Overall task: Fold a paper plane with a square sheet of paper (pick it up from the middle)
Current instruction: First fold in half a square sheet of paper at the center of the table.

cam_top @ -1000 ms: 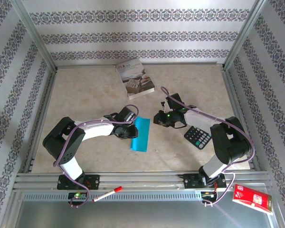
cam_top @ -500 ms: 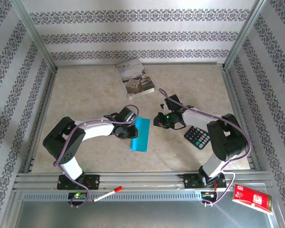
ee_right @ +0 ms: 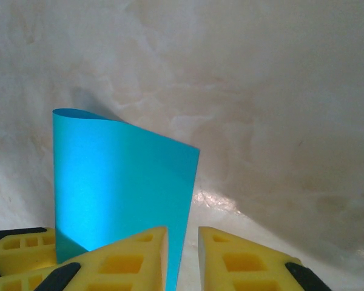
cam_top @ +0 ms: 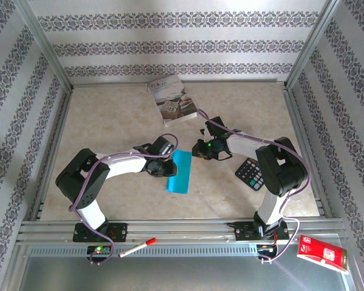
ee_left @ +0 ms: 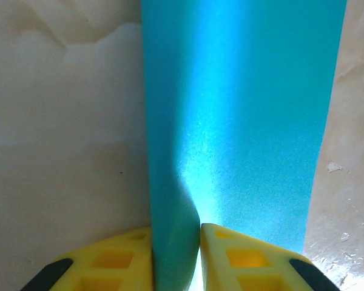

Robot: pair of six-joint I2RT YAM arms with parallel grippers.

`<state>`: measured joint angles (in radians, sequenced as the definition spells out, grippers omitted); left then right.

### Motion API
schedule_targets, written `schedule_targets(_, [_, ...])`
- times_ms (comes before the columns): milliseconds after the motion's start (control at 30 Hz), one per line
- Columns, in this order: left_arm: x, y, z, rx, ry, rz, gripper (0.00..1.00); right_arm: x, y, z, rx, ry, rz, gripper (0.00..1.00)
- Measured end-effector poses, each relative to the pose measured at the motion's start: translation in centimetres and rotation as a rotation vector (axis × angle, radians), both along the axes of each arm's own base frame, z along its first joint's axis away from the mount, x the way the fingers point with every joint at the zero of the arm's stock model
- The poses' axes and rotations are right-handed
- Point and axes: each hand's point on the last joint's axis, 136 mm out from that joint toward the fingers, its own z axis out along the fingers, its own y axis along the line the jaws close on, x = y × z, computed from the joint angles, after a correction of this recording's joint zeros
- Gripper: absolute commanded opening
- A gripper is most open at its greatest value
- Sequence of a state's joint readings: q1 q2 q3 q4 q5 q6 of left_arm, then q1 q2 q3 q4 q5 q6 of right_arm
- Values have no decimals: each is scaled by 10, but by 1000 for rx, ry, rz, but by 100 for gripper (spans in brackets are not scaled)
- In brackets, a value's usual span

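So, top view: my left gripper [cam_top: 170, 170] sits at centre frame on the left edge of the square sheet of paper [cam_top: 182, 176]. The sheet lies folded over as a narrow teal strip on the table [cam_top: 109, 121]. My right gripper [cam_top: 197, 150] is just beside the strip's upper-right corner. The book [cam_top: 172, 100] is at upper centre, well apart.
Left wrist view: my yellow fingers [ee_left: 121, 264] at the bottom edge are pinching a raised fold of the sheet [ee_left: 242, 121]. The rest of it runs up the frame.
Right wrist view: the sheet [ee_right: 121, 176] stands left of centre with its top edge curling over. My right gripper [ee_right: 182, 242] at the bottom has its fingers nearly together with a slim gap, and the sheet's right edge lines up with that gap. Can't tell if it's biting or just near.
Feel, my guess: featherweight and floppy, probably slides on this smooth tabletop. It'll likely keep any crease I squeeze in and buckle if shoved.
Where to grab, my guess: along the fold near the middle, where it's doubled. A light pinch there, not on a loose corner.
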<state>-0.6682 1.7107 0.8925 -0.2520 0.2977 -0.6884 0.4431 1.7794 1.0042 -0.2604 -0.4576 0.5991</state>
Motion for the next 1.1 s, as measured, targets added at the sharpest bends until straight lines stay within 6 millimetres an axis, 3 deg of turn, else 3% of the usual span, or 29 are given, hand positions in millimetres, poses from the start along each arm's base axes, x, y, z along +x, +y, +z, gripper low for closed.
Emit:
schedule_targets(633, [0,-1,0,8,4,-10,27,0,0,0,-1,0,3,20])
schedule_targets(867, [0,-1,-1,11,3,-11,27,-7,18,3,44,3,25,8])
schedule_targets(1100, [0,-1,-1,12,2,-10,26,-33,32,-7,70,58,49,0])
